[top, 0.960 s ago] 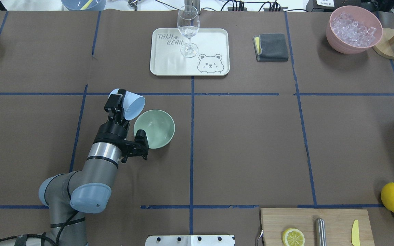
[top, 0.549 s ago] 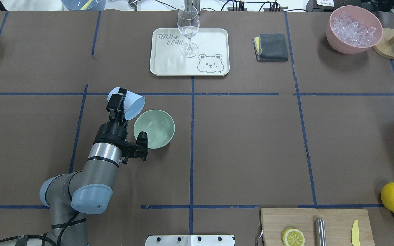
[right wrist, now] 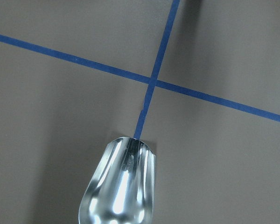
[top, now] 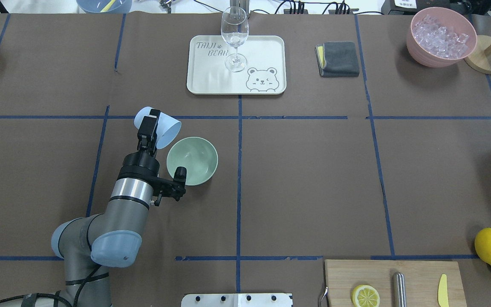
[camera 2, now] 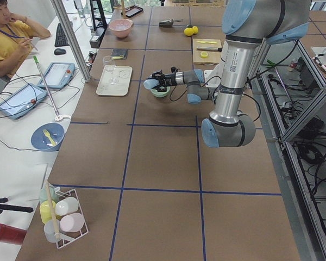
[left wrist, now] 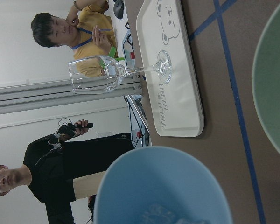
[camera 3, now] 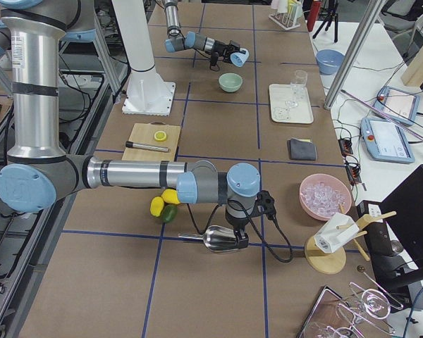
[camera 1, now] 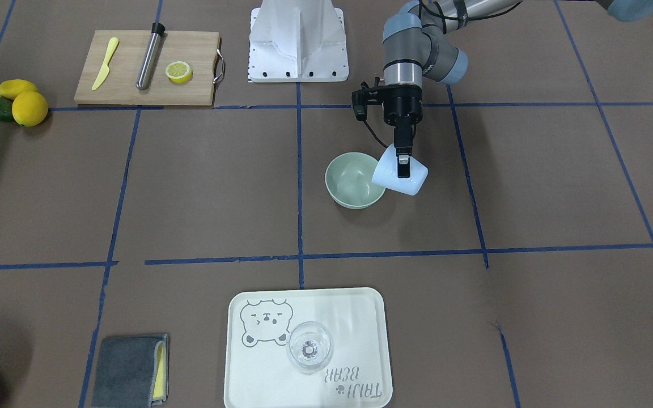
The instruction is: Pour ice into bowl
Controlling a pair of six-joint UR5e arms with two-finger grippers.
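Rolling a touch further than a second ago, the left fingers (top: 147, 129) stay clamped on the one blue cup (top: 166, 128), its mouth turned toward the one green bowl (top: 194, 160) on the bench (top: 313, 170). The few ice cubes (left wrist: 161, 215) lie inside the cup and the bowl looks empty, so I judge the pour barely begun. The right fingers (camera 3: 234, 231) are open above the one metal scoop (right wrist: 119, 186); farther off stand one pink bowl (top: 441, 59) and one wine glass (top: 234, 38).

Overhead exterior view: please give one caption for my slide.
Left pincer holds the blue cup tilted toward the sage-green bowl.
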